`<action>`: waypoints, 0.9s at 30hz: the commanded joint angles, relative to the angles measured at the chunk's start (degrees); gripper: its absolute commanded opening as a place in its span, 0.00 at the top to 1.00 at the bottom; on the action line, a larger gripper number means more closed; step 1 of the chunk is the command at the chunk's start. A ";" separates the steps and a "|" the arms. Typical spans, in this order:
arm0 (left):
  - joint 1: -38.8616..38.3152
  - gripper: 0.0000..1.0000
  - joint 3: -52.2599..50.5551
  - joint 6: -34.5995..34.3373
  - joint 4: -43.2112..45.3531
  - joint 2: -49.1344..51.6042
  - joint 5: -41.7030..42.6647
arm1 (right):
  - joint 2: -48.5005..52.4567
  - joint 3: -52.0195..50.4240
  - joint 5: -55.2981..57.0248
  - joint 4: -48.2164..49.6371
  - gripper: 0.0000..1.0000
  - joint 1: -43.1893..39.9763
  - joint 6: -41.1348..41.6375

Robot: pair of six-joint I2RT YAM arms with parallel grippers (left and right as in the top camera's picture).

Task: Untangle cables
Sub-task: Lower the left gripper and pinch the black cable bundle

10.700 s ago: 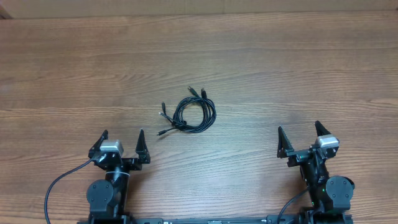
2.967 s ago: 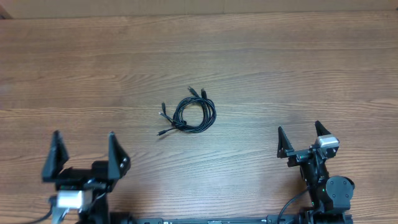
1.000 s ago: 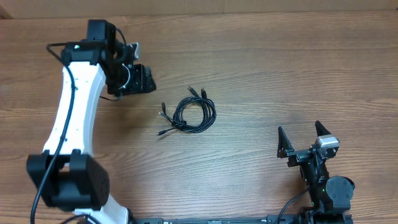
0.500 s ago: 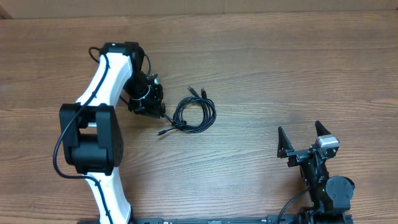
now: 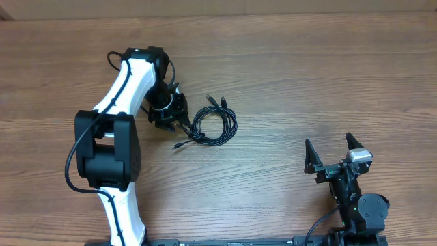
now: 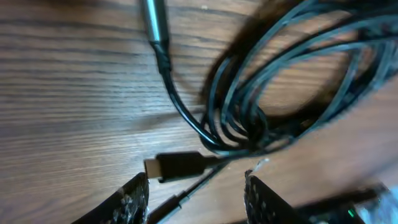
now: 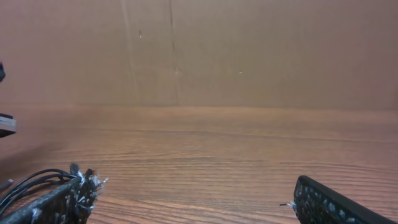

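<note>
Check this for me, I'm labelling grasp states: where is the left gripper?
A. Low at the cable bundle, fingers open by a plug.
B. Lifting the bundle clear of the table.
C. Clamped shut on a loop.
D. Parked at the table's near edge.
A: the left wrist view shows the left gripper with fingers apart above the table, a plug just ahead of the gap, beside the coiled cables.

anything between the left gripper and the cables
Nothing visible does. The left gripper is open at the edge of the cables, with a plug just ahead of the gap between its fingers.
</note>
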 commanded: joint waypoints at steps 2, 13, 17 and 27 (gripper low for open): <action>-3.34 0.61 -1.33 -6.43 2.82 0.44 -7.58 | -0.39 -0.59 -0.04 0.26 0.00 -0.28 -0.07; -5.57 0.96 -1.33 -8.90 10.62 0.44 -2.64 | -0.39 -0.59 -0.04 0.26 0.00 -0.28 -0.07; -7.06 0.96 -1.33 -8.44 11.85 0.44 0.39 | -0.39 -0.59 -0.04 0.26 0.00 -0.28 -0.07; -10.64 0.22 -1.33 -10.58 8.59 0.44 -15.82 | -0.39 -0.59 -0.04 0.26 0.00 -0.28 -0.07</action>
